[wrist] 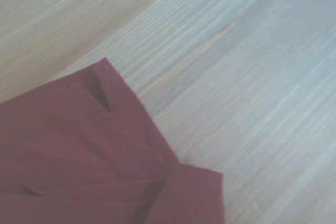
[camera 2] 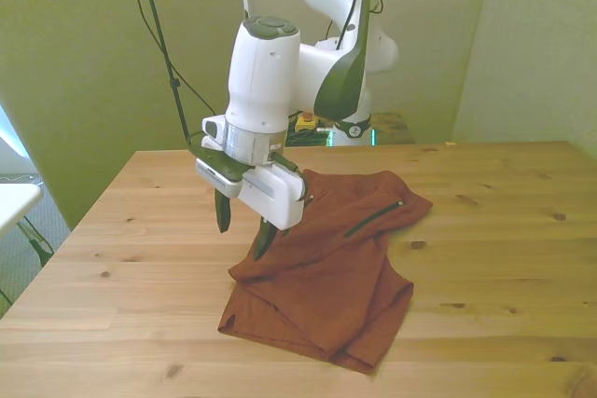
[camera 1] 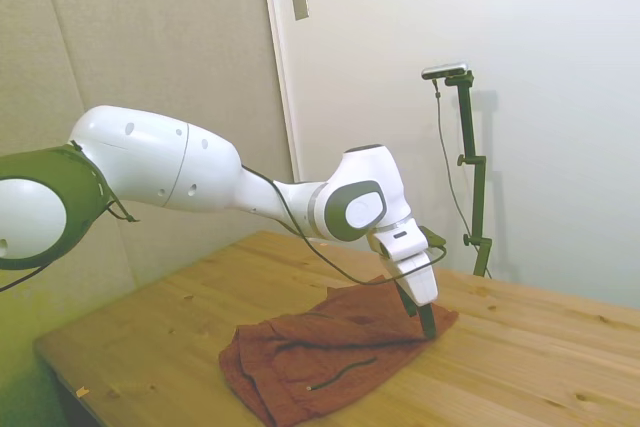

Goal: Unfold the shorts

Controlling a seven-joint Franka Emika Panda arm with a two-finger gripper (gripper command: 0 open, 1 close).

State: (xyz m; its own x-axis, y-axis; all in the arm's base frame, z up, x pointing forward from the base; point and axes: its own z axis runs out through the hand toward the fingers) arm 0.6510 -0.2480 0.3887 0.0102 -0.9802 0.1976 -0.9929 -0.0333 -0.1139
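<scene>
Your hand (camera 2: 241,229) straddles the shorts (camera 2: 326,267) at their nine o'clock edge, fingers spread (nothing gripped), ready to pinch the folded layer.

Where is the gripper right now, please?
In the front view, the gripper is low over the front view's left edge of the shorts, fingers open, near the middle of the table.

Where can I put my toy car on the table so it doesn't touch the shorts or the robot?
Bare table lies on the front view's right of the shorts, and along the near edge. It's crowded on the front view's left side of the shorts, where the hand comes down, fingers open.
</scene>
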